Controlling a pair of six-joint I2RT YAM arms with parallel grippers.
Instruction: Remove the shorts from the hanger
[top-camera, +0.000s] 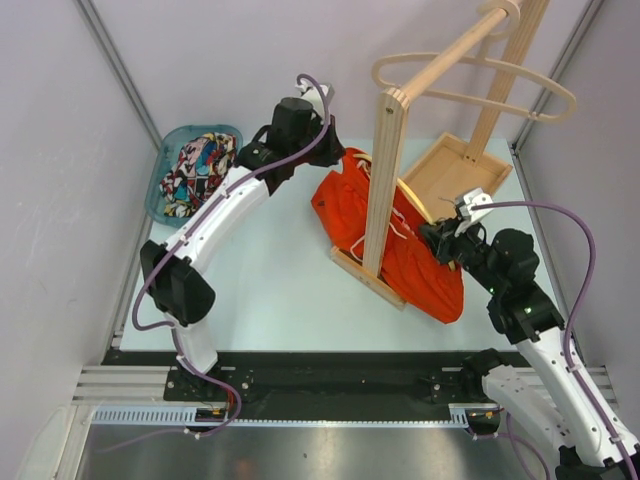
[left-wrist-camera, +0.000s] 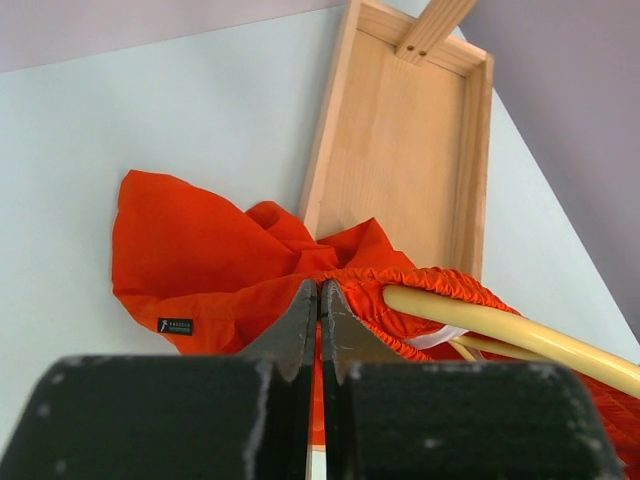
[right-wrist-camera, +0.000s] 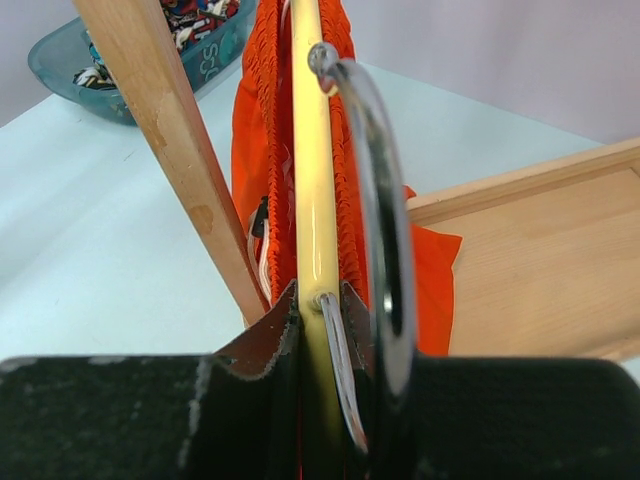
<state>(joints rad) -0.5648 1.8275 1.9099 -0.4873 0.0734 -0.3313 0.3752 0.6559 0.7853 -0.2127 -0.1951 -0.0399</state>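
Left gripper (left-wrist-camera: 319, 292) pinched closed on the waistband of the orange shorts (top-camera: 400, 250), apparently to drag it off the hanger (right-wrist-camera: 310, 150). Right gripper (right-wrist-camera: 318, 297) clamps the hanger bar, steadying it. Shorts hang above the table (top-camera: 270, 270). Printed shorts (top-camera: 195, 170) lie in the basket (top-camera: 160, 195).

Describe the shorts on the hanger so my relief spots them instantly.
Find the wooden rack mid-table. Held up beside its post are the orange-red shorts, waistband on a yellow hanger. They are plain, unlike the comic-print shorts in the teal basket.
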